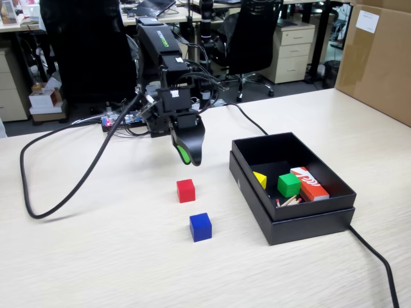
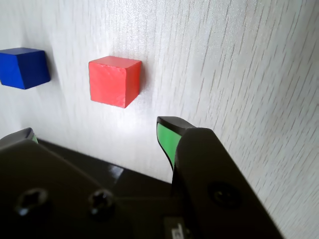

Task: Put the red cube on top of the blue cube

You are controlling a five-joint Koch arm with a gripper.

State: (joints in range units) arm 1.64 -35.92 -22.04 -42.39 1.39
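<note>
Woodgrain table point(image 1: 96, 256) in an office; pincer point(image 2: 94, 132) gapes wide, holding nothing.

On the table point(image 1: 96, 256) beside the black box point(image 1: 308, 221) sit two loose cubes: one red cube point(image 1: 185, 190) and one blue cube point(image 1: 200, 227), the blue one nearer the camera in the fixed view. Inside the black box lie four kinds of thing: one green cube point(image 1: 289, 185), one yellow piece point(image 1: 260, 179), one red-orange box with white print point(image 1: 309, 183), and a few thin sticks point(image 1: 289, 201), too small to count.
</note>
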